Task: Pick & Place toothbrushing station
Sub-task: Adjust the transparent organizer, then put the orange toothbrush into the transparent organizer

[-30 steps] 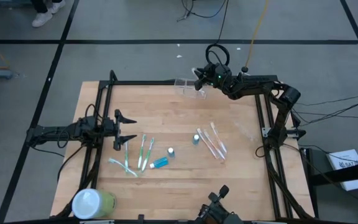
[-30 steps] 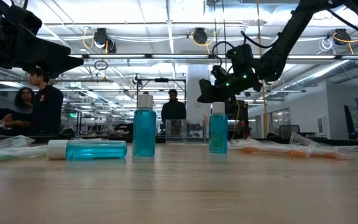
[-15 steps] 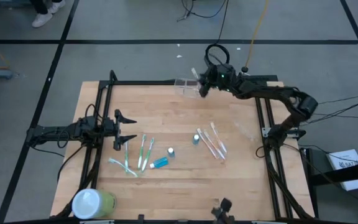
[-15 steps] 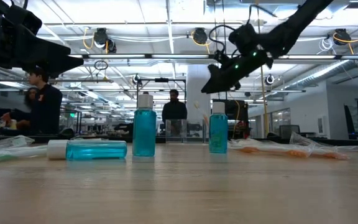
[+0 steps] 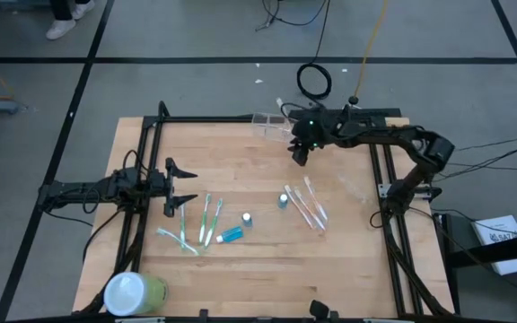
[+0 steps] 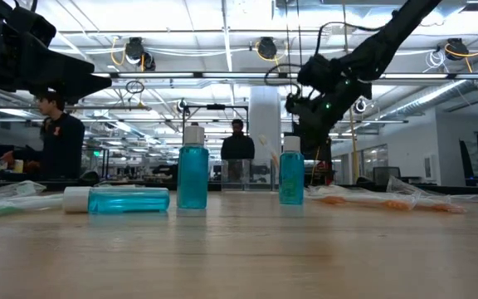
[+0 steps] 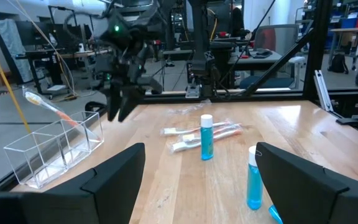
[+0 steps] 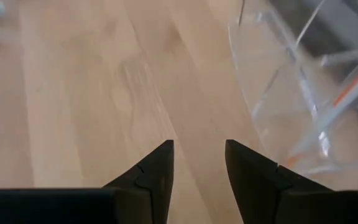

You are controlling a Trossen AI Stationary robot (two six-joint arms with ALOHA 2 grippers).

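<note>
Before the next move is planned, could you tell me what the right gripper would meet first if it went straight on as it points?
Most likely bare table. The right gripper, open and empty, tilts down at the wood beside the clear holder; depth is unclear.

We see a light wooden table (image 5: 240,269) carrying a clear plastic compartmented holder (image 5: 272,126), scattered wrapped toothbrushes (image 5: 206,220), small blue-filled bottles (image 5: 283,199) and a white-lidded green cylinder (image 5: 134,292).

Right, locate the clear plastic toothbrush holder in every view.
High view: small clear plastic holder at the table's far edge, beside the right hand.
Low view: far back, between the two upright blue bottles.
Left wrist view: near the table edge.
Right wrist view: beyond the fingers.
Shared landmark: orange-handled toothbrush inside.
</note>
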